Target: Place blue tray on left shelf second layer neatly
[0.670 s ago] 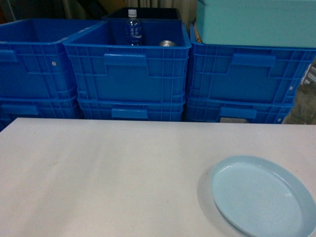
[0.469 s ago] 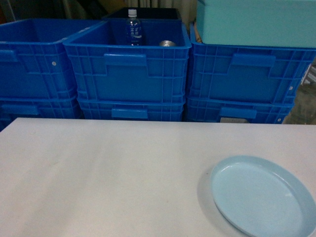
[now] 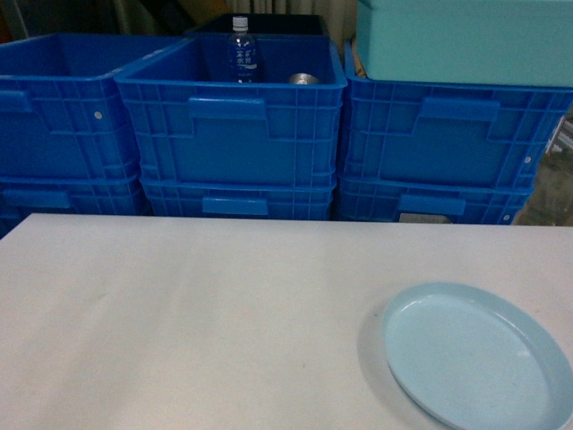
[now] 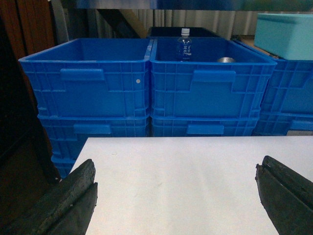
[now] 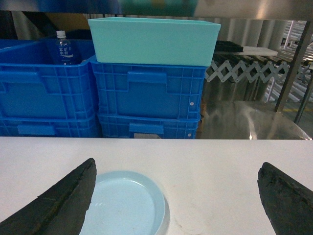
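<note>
**Blue tray flat on the counter, both tools spread wide and empty**

The white counter fills the lower half of the head view. Beyond its far edge stand stacked dark-blue crates, three stacks side by side. A pale teal box sits on top of the right-hand stack.

The blue tray lies flat on the counter at the lower right of the head view, right side up, its raised rim catching the light; its near edge runs out of the head view. In the right wrist view the same tray lies low and left of centre, partly behind the left finger.

The right tool hangs above the counter with its dark fingers far apart, holding nothing; the tray is under its left side. The left tool is likewise spread wide and empty over bare counter, well apart from the tray.

In the middle upper crate stands a small water bottle with a white cap, upright, and beside it a metal can, only its top showing.
</note>
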